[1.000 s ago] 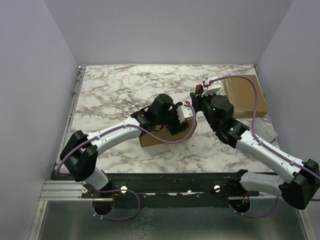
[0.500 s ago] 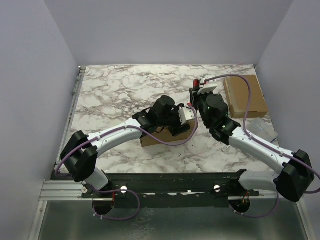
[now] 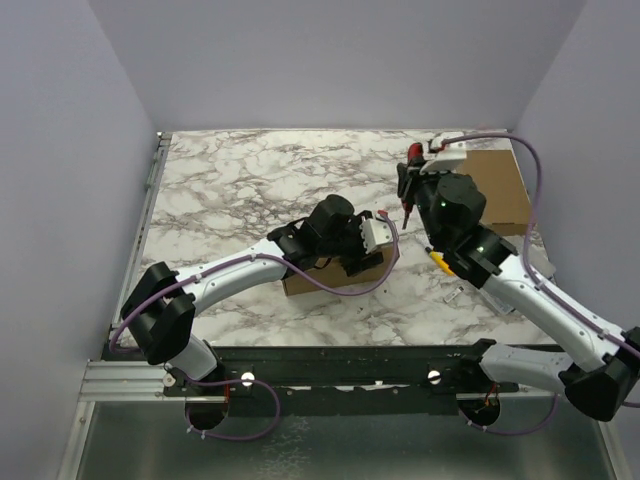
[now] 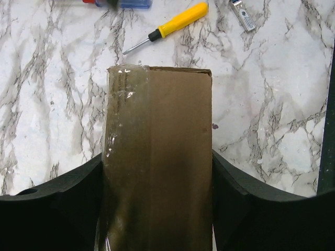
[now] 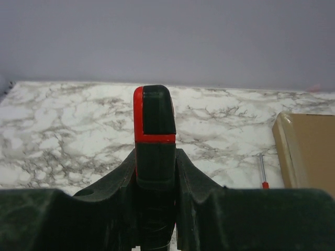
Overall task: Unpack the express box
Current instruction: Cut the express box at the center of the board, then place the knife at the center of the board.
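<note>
The express box (image 4: 157, 104) lies near the middle of the bench (image 3: 230, 190), toward 6 o'clock, with clear tape running lengthwise along its top. The left end effector (image 4: 158, 157) clamps it across the width, one finger on each side wall. The right end effector (image 5: 155, 167), at 2 o'clock from the box, is closed on a red-and-black tool (image 5: 154, 112). The cardboard looks light and stiff yet crushable, the tape glossy and slick; grip the bare walls, leaving the tape exposed
</note>
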You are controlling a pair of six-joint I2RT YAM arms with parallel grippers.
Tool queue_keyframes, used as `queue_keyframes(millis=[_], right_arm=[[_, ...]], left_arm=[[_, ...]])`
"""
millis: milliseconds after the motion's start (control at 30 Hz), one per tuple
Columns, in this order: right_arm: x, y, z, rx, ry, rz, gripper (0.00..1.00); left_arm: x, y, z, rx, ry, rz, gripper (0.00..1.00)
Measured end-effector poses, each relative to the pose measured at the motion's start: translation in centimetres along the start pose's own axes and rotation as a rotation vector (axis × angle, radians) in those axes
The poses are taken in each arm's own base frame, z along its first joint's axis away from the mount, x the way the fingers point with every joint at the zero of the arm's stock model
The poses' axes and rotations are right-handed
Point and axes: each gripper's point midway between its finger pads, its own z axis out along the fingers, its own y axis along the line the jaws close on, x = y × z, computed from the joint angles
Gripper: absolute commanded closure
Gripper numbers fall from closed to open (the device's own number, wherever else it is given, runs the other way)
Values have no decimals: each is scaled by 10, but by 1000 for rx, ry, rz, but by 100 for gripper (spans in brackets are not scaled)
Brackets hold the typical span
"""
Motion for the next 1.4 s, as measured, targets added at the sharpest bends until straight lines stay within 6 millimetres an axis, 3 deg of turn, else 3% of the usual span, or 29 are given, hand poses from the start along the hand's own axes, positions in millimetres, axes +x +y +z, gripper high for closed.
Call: queue_keyframes(millis=[167,300,367,433,567,700,800,933,1100,1267,1400], right_arm=[[-64,-28,-34,62,-122,97,99],[-69,-52,-39,154,-134,116,99],[-46,-61,-27,206,-64,92,99],[-10,-72,-9,252,56,58,99],[93,-106,25,322,423,14,99],[182,-119,16,332,770,-15,99],[225,-110,-1,285,955,-32,99],[259,-94,-13,211,1101,-19,99],[284,-82,-14,153,1155,12,93],[302,-73,-21,124,1180,-14,83],[314,-69,-29,119,1189,-49,72]], left_arm=[[2,4,-1,-28,13,-16,75],[4,10,-4,-75,31,-26,75],[6,15,-5,-112,47,-47,76],[9,21,-7,-153,58,-82,75],[14,37,-13,-264,88,-178,73],[27,62,-25,-408,120,-280,68],[39,81,-37,-535,147,-346,67],[51,103,-57,-691,181,-394,67],[52,117,-79,-813,170,-446,67],[55,122,-82,-846,137,-548,67],[70,125,-77,-867,147,-637,72]])
